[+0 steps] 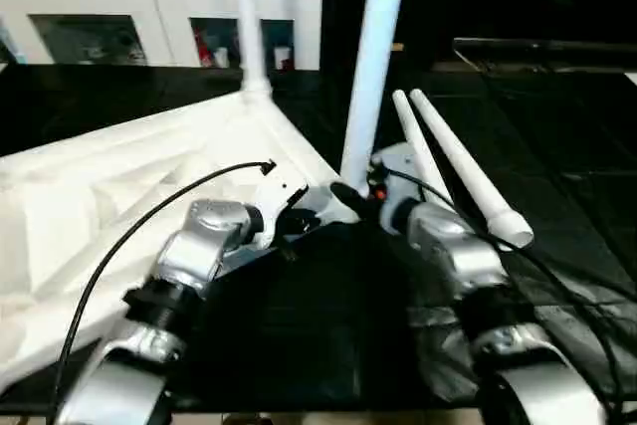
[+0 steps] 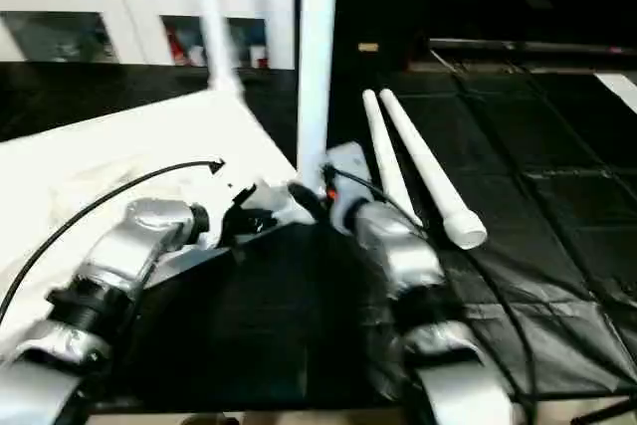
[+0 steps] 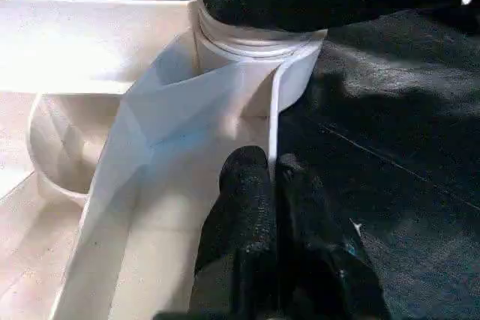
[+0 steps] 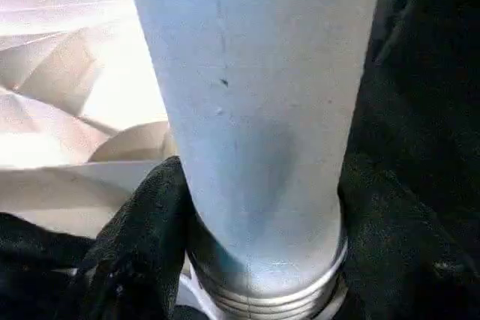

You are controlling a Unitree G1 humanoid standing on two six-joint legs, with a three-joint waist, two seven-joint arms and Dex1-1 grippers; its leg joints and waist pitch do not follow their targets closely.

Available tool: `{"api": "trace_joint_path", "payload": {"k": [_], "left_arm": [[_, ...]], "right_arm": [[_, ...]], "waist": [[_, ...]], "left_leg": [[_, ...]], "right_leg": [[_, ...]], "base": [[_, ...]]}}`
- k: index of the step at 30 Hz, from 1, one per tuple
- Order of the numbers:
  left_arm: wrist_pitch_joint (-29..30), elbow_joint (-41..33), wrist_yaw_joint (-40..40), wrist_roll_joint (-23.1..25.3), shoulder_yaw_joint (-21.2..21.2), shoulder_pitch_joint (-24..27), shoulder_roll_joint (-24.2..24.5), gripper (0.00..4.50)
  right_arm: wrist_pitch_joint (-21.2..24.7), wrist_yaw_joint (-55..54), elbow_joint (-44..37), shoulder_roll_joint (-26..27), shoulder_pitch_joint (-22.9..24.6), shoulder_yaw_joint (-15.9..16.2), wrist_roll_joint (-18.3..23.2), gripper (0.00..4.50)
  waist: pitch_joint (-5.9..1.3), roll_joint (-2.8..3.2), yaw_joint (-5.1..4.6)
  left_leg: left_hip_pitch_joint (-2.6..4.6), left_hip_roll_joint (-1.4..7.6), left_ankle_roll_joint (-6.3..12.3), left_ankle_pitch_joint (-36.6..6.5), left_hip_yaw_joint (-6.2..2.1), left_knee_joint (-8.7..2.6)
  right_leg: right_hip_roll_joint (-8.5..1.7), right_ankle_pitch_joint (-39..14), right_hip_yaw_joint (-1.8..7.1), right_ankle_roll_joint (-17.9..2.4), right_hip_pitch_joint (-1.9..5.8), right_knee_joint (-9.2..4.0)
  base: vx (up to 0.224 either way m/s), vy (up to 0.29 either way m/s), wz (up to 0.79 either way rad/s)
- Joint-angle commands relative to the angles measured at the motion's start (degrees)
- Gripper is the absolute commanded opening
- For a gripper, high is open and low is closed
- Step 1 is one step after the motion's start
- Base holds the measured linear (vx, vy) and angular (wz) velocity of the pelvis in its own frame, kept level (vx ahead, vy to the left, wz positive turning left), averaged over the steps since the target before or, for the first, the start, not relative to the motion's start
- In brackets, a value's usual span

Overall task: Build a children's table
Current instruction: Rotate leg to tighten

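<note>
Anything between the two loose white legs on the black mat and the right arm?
Nothing visible lies between them. The two loose tapered white plastic legs lie side by side on the black floor mat just beyond the right forearm. The right pincer is occupied, though: it straddles the upright leg at the tabletop corner.

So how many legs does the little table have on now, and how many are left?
One leg already stands in the far corner of the upside-down table top. The right gripper is closed around the base of a second leg at the near corner socket, while the left gripper, jaws shut, rests at the top's rim beside it. Two more legs lie on the dark floor, waiting.
</note>
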Motion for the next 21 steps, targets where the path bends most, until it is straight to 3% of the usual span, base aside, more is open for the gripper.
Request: {"api": "trace_joint_path", "payload": {"k": [1,4,9,12,13,14,16,18,21], "left_arm": [[-1.95,-3.02,1.01,-1.15,-0.59,-2.38,-2.27,0.0],[-2.12,-2.44,0.28,-0.83,-0.7,-2.67,-0.21,0.0],[-4.88,-2.1,-3.38,-1.24,-0.62,-1.96,2.97,0.0],[-8.08,-0.89,-7.27,-1.66,-0.61,-1.71,5.34,0.0],[-8.82,-0.6,-8.16,-1.69,-0.72,-1.68,5.84,0.0],[-10.43,-0.11,-9.73,-1.8,-1.04,-1.63,6.54,0.0],[-12.71,0.26,-12.58,-2.06,-1.77,-1.49,7.63,0.0],[-15.49,0.49,-17.39,-2.65,-3.1,-1.3,9.48,0.0],[-18.33,1.26,-22.85,-2.41,-5.28,-1.39,11.92,0.0]], "right_arm": [[1.04,2.53,1.48,4.04,0.22,4.17,-0.3,2.94],[0.81,3.54,0.57,3.03,0.98,3.42,0.16,3.34],[-0.43,7.88,-2.12,-0.4,2.9,3.81,0.68,3.78],[-1.39,13.65,-5.04,-4.37,4.4,3.17,2.08,3.88],[-1.48,14.91,-5.62,-5.18,4.66,3.02,2.44,4.12],[-1.88,16.93,-6.43,-6.55,5.04,2.91,2.84,4.21],[-2.16,20.32,-7.65,-8.78,5.66,3.25,3.19,4.25],[-3.29,27.18,-9.59,-12.97,6.58,4.46,3.29,4.4],[-5.1,33.35,-9.8,-16.76,6.3,5.83,2.71,4.4]], "waist": [[-4.46,0.57,0.17],[-4.37,1.41,0.2],[-4.5,1.19,0.2],[-4.51,1.05,0.58],[-4.51,1.07,0.57],[-4.39,0.6,0.74],[-4.39,0.73,0.85],[-4.4,0.65,1.36],[-4.41,0.8,2.36]], "left_leg": [[0.9,2.92,2.38,-6.22,-1.28,-3.75],[1.01,2.95,1.51,-8.34,-1.45,-3.88],[1.0,2.9,1.68,-8.1,-1.44,-3.81],[0.94,2.92,2.12,-8.28,-1.38,-3.72],[0.95,2.94,2.28,-8.21,-1.39,-3.76],[0.88,2.89,2.65,-8.18,-1.38,-3.77],[0.97,2.96,2.78,-8.41,-1.35,-3.74],[0.87,3.06,3.1,-8.14,-1.2,-3.58],[1.15,3.15,3.28,-8.52,-1.06,-3.46]], "right_leg": [[-5.95,-1.9,3.81,-11.68,3.65,-3.98],[-6.01,-3.44,3.82,-11.41,3.63,-4.12],[-5.89,-0.4,3.8,-11.9,3.79,-3.92],[-6.01,-0.75,3.86,-11.71,3.93,-3.88],[-5.93,-0.63,3.83,-11.75,3.88,-3.91],[-5.97,-1.26,3.79,-11.56,3.95,-4.02],[-5.97,-2.33,3.75,-11.51,3.76,-4.09],[-5.94,-3.2,3.79,-11.04,3.84,-4.07],[-5.94,-4.6,3.82,-11.05,3.36,-4.16]], "base": [[0.0,0.0,0.0],[0.0,0.0,0.0],[0.0,0.0,0.0],[0.0,0.0,0.0],[0.0,0.0,0.0],[0.0,0.0,0.0],[0.0,0.0,0.0],[0.0,0.0,0.0],[0.0,0.0,0.0]]}}
